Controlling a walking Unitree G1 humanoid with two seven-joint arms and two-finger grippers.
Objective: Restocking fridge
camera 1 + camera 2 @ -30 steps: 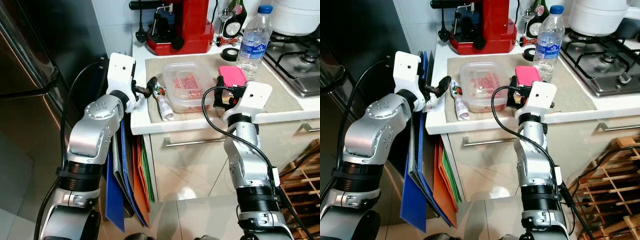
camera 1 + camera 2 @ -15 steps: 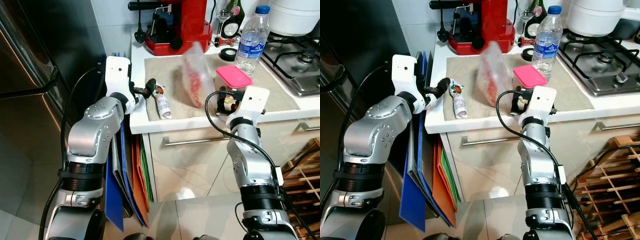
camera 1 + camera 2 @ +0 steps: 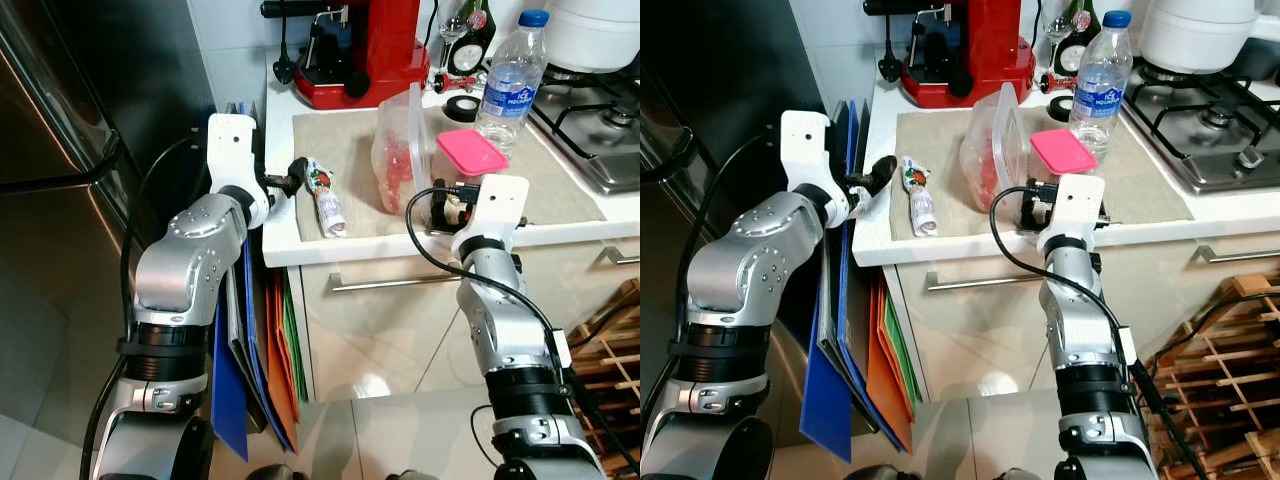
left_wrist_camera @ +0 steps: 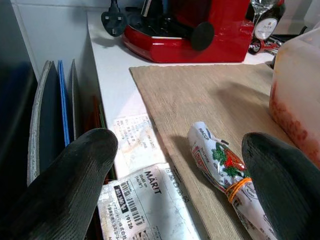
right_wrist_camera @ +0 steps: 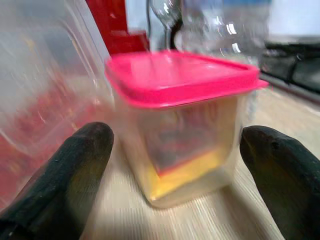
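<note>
Now right gripper point(image 5: 175, 165) spread either side of pink-lidded container point(image 5: 182, 120), clear tub point(image 3: 398, 150) tipped on edge beside it, left gripper point(image 4: 175, 165) spread near tube point(image 4: 225, 172).

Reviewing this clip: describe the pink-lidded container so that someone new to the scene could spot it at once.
On the white counter, find the beige mat in front of the red machine. Near its front edge, just ahead of the right tool, stands the small clear tub. Only it has a pink lid; the larger clear box beside it stands on edge.

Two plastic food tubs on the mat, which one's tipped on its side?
The clear lidded tub with red food, standing on edge. The pink-lidded tub sits upright, in front of the right pincer, whose fingers are open.
</note>
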